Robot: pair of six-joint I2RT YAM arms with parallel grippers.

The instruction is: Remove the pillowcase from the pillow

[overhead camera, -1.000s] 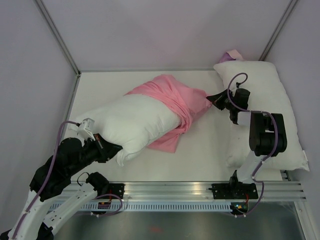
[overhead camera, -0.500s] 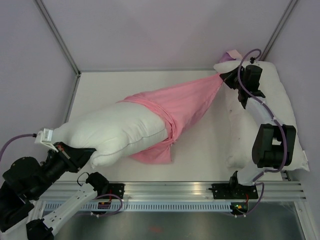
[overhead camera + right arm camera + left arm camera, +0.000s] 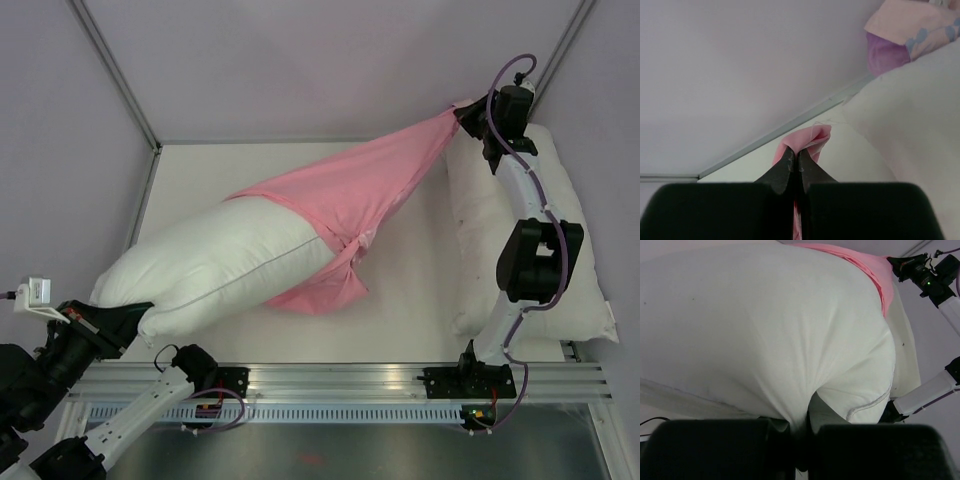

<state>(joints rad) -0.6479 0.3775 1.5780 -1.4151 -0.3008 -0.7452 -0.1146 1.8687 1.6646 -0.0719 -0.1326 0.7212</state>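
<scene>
Left gripper (image 3: 138, 324) sits nearest us at the near left edge of the table (image 3: 420, 290), and in its wrist view (image 3: 802, 440) we see both fingers closed on a pinch of the pillow (image 3: 220, 260) at its near corner. Compared with half a second ago, we find this arm drawn farther back and to the left, and the pillow has slid with it toward that corner.

More bare white pillow shows now. We see it lying at a slant across the table, its far end still inside the pillowcase (image 3: 370, 185). The pink cloth covers only that far end. A loose flap of it lies on the table beside the pillow, and the rest stretches in a tighter sheet up to the far right.

At that far end we see the right gripper (image 3: 463, 112), higher and farther back than before, with its fingers clamped on a bunched edge of the pillowcase (image 3: 807, 140). Below and behind that arm a second pillow (image 3: 560, 250) lies along the right side of the table.
</scene>
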